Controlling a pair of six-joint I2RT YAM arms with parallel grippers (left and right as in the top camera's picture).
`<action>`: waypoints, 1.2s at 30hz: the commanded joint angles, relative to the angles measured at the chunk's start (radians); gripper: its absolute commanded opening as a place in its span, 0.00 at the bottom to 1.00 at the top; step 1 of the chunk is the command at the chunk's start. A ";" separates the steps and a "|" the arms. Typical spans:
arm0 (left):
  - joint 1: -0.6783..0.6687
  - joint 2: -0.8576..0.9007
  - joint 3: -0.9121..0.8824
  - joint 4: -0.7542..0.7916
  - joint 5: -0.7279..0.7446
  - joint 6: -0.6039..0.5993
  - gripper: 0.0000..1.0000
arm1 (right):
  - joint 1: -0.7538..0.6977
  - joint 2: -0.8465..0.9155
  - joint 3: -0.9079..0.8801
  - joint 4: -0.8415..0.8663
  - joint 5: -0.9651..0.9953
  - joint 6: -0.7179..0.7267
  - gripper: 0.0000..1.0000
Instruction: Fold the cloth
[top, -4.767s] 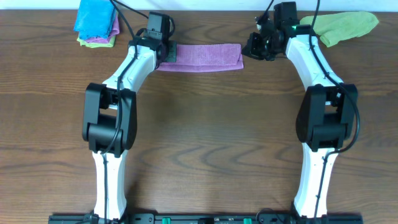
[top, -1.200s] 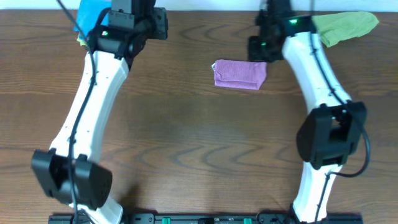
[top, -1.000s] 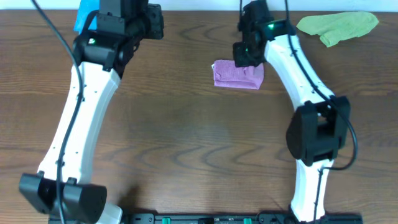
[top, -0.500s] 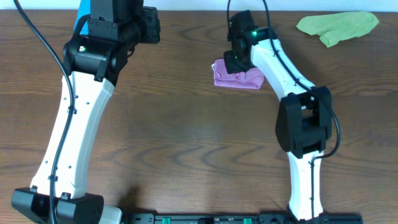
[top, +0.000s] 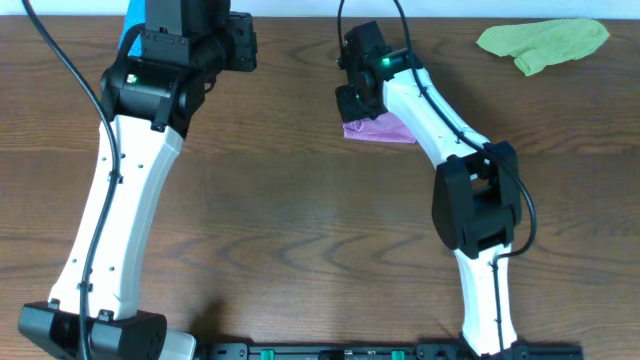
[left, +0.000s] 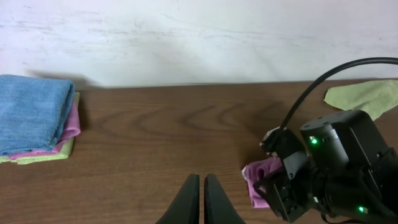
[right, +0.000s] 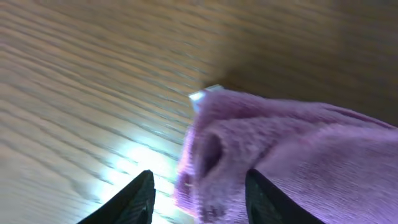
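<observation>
The folded purple cloth (top: 378, 129) lies on the table at the upper middle. It also shows in the left wrist view (left: 257, 185) and fills the lower right part of the right wrist view (right: 292, 155). My right gripper (top: 352, 103) is open and sits over the cloth's left end, with one finger on each side of that folded edge (right: 198, 196). My left gripper (left: 201, 200) is shut and empty, held high above the table's far left part, well away from the cloth.
A stack of folded cloths, blue on top (left: 31, 115), lies at the far left corner. A green cloth (top: 545, 42) lies crumpled at the far right corner. A white wall borders the table's far edge.
My right gripper has moved left along the cloth to its left end, now covering most of it. The left arm rose and stayed at the far left.
</observation>
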 joint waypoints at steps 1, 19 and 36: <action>0.042 -0.020 0.010 -0.005 -0.022 -0.001 0.06 | -0.011 0.019 0.011 0.006 -0.109 -0.003 0.46; 0.103 0.346 -0.002 -0.032 0.351 -0.038 0.26 | -0.211 -0.162 0.024 -0.096 -0.154 -0.029 0.64; -0.004 0.684 -0.001 0.207 0.718 -0.095 0.74 | -0.297 -0.161 0.024 -0.158 -0.154 -0.060 0.61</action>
